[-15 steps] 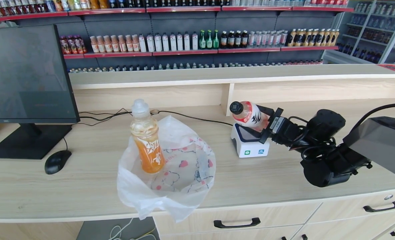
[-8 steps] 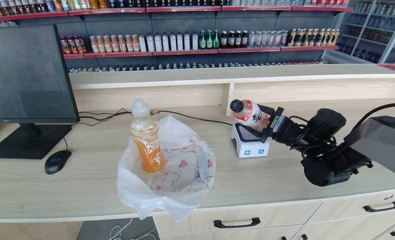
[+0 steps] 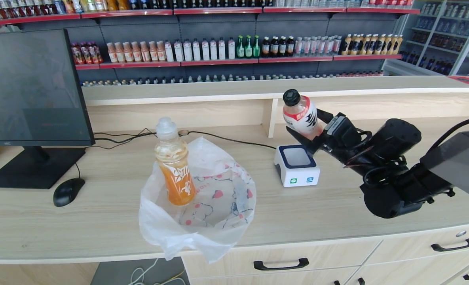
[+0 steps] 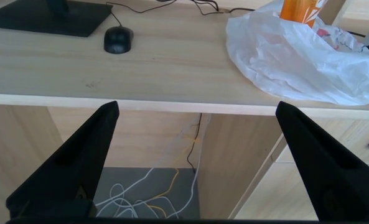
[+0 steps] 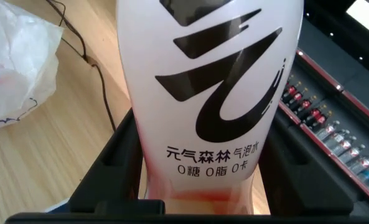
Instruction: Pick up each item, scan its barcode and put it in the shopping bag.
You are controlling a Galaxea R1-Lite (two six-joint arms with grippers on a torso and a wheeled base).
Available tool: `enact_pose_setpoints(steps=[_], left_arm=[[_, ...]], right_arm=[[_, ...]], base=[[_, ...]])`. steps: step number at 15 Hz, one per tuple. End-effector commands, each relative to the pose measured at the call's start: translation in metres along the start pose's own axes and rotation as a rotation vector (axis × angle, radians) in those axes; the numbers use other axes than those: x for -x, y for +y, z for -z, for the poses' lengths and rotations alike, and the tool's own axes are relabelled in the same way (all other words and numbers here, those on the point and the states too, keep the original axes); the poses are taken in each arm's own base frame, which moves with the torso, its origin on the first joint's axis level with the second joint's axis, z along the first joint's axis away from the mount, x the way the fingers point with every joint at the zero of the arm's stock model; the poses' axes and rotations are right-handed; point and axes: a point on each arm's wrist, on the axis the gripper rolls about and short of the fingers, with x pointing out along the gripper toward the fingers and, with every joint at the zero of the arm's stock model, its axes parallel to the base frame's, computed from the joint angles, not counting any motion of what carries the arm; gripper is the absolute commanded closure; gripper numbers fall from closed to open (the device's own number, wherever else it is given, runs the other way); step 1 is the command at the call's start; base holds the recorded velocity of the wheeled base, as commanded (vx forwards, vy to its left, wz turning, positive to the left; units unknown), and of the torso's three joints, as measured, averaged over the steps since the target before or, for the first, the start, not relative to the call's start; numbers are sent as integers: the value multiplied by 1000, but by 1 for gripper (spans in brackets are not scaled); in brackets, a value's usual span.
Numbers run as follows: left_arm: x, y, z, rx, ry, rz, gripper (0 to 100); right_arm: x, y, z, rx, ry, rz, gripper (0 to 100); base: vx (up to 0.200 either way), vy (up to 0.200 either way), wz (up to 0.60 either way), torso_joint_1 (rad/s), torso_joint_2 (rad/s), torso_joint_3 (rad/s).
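My right gripper is shut on a white-labelled bottle with a black cap, held tilted in the air above the white barcode scanner. Up close in the right wrist view the bottle sits between the black fingers. An orange drink bottle stands upright in the white plastic shopping bag at the counter's front. My left gripper hangs open below the counter's front edge, its fingers wide apart, with the bag farther off.
A monitor on a stand and a black mouse occupy the counter's left. Cables run along the back. A raised wooden shelf borders the rear. Drawers with black handles sit below the front edge.
My right gripper has lifted the white-labelled bottle up off the scanner and tipped it more upright. The orange bottle and bag have not moved.
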Motion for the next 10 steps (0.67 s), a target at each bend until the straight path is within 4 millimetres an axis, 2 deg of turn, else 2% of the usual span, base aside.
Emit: enact_pose_setpoints(steps=[1, 6, 10], left_arm=[[0, 0, 0, 0, -1, 0, 0], [0, 0, 0, 1, 1, 0, 0], [0, 0, 0, 1, 1, 0, 0]], right_arm=[[-5, -5, -29, -56, -22, 63, 100], [-10, -14, -63, -234, -20, 235, 100], [-7, -5, -85, -486, 6, 362, 100]], base=[[0, 0, 0, 0, 0, 0], [0, 0, 0, 0, 0, 0], [0, 0, 0, 0, 0, 0]])
